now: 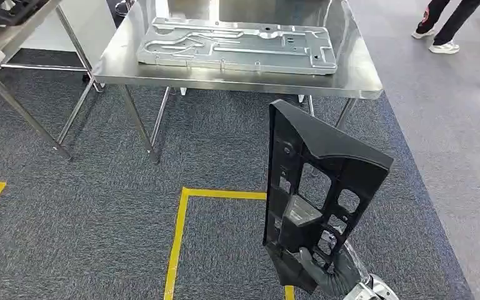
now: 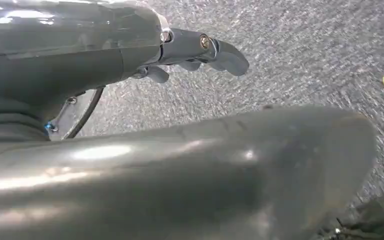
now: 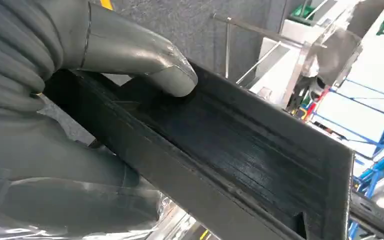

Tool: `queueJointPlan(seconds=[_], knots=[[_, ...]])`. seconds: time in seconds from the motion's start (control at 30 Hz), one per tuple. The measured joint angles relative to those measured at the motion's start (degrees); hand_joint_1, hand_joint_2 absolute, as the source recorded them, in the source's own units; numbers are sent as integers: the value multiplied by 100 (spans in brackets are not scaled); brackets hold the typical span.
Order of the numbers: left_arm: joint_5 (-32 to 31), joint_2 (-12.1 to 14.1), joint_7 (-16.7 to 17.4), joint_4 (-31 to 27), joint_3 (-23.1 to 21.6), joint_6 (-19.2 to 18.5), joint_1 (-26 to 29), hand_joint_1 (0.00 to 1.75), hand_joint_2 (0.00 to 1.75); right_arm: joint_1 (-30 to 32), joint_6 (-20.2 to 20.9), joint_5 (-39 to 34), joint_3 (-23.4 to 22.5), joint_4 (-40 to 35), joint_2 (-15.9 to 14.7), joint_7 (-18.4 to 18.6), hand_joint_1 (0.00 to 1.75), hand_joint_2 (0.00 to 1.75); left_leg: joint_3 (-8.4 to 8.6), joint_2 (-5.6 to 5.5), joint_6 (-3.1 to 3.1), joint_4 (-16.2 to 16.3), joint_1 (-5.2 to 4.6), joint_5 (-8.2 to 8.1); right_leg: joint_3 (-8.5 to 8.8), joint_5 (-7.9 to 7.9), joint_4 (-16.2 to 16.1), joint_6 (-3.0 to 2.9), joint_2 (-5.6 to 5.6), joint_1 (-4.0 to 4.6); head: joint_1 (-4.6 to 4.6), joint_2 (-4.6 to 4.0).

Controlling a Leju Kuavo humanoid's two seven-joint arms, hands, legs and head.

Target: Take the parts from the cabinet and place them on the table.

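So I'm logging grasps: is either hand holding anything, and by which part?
The right hand grips the black plastic part at its lower end, thumb pressed on it. The left hand holds nothing.

This looks like a factory test floor or robotics workshop. Bare steel tables (image 1: 237,78) on thin metal legs stand on grey carpet (image 1: 87,206) marked with yellow tape lines (image 1: 178,240), and a pressed sheet-metal panel (image 1: 237,45) lies on the far table. At far right a person's legs (image 1: 444,22) stand on smooth grey flooring, and the right wrist view catches blue metal racking (image 3: 375,165).
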Motion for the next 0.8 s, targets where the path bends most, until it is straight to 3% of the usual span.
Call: queueJointPlan(seconds=[0.03, 0.07, 0.1, 0.13, 0.2, 0.23, 0.27, 0.37, 0.4, 0.43, 0.47, 0.53, 0.57, 0.6, 0.63, 0.7, 0.73, 0.77, 0.8], knots=[[31, 0, -61, 0, 9, 26, 26, 0, 0, -3, 0, -9, 37, 15, 4, 2, 175, 175, -4, 29, 6, 2, -6, -5, -224, -178, 466, 17, -20, -9, 0, 0], [63, 0, -113, 0, 11, 50, 40, 0, 0, -2, 0, -22, 61, 28, 4, 4, 175, 175, -7, 54, 5, 5, -6, -6, -354, -227, 734, 29, -22, -19, 0, 0], [94, -2, -149, 0, 13, 88, 49, 0, 0, -7, 0, -35, 85, 46, 4, 13, 175, 175, -2, 68, -1, 4, -7, -28, -349, -136, 715, 35, -23, -27, 0, 0], [131, -15, -214, 0, 15, 148, 50, 0, 0, -26, 2, -46, 107, 57, 4, 24, 175, 175, 6, 70, -9, 6, -6, -57, -222, 73, 448, 32, -25, -33, 0, 0], [175, -59, -308, 0, 15, 258, 17, 0, 0, -118, 11, -57, 144, 79, 4, 70, 175, 175, 60, 100, -44, 9, -6, -91, 382, 598, -671, -12, -76, -33, 0, 0], [177, -79, -317, 0, 15, 289, -13, 0, 0, -164, 9, -61, 155, 90, 4, 85, 175, 175, 82, 110, -63, 10, -11, -103, 571, 583, -1053, -45, -148, -18, 0, 0], [177, -105, -332, 0, 15, 301, -61, 0, 0, -204, -13, -59, 177, 98, 4, 114, 175, 175, 80, 111, -111, 20, -44, -133, 573, 532, -1084, -91, -139, 26, 0, 0], [166, -157, -341, 0, 15, 299, -161, 0, 0, -203, -52, -48, 208, 98, 4, 149, 175, 175, 128, 128, -210, -15, -14, -171, 582, 498, -1080, -184, -110, 63, 0, 0], [166, -168, -341, 0, 15, 299, -193, 0, 0, -201, -70, -26, 227, 81, 4, 173, 175, 175, 129, 132, -256, 13, -28, -208, 662, 528, -1144, -226, -85, -4, -2, 0], [166, -175, -332, 0, 15, 299, -206, 0, 0, -198, -96, 2, 268, 66, 2, 194, 175, 175, 114, 106, -278, 166, -6, -240, 722, 512, -1173, -252, -80, 7, -2, 0], [166, -188, -301, 0, 15, 297, -224, 0, 0, -201, -114, 31, 291, 46, -20, 208, 175, 175, -78, 102, -298, 531, -2, -399, 764, 481, -1173, -298, -84, 8, -4, 0], [166, -195, -269, 0, 15, 291, -206, 0, 0, -195, -125, 50, 348, 15, -37, 227, 175, 175, -697, 102, -336, 1569, 2, -761, 850, 394, -1171, -327, -66, 23, -2, 0], [164, -201, -264, 2, 15, 291, -184, 0, 0, -192, -129, 50, 376, 9, -39, 234, 175, 175, -956, 102, -343, 1925, 2, -797, 901, 348, -1171, -328, -40, 28, -2, 0], [164, -205, -260, 2, 15, 291, -159, 0, 0, -185, -131, 50, 402, 0, -39, 247, 175, 175, -1107, 101, -340, 2000, 2, -673, 972, 291, -1171, -326, -17, 30, -2, 0], [164, -210, -244, 2, 15, 291, -142, 0, 0, -182, -133, 50, 417, -4, -39, 249, 175, 175, -1094, 100, -325, 1774, 1, -395, 1062, 225, -1171, -319, 8, 32, -2, 0], [164, -210, -163, 2, 15, 273, -137, 0, 0, -186, -138, 50, 441, -15, -39, 254, 175, 175, -786, 94, -259, 788, -10, 323, 1263, 80, -1172, -301, 30, 38, -2, 0], [168, -210, -96, 2, 15, 265, -118, 0, 0, -183, -146, 50, 461, -24, -39, 260, 175, 175, -663, 76, -199, 321, -35, 533, 1320, -4, -1193, -291, 31, 21, -2, 0], [186, -208, -37, 2, 22, 251, -103, 0, 0, -212, -153, 52, 490, -35, -46, 264, 175, 175, -573, 67, -180, 308, -75, 360, 1343, -67, -1184, -234, 50, 63, -2, 0], [229, -210, -11, 2, 33, 247, -99, 0, 0, -216, -153, 55, 524, -50, -48, 280, 175, 175, -552, 76, -152, 280, -86, 305, 1355, -91, -1205, -194, 67, 50, -4, 0]])
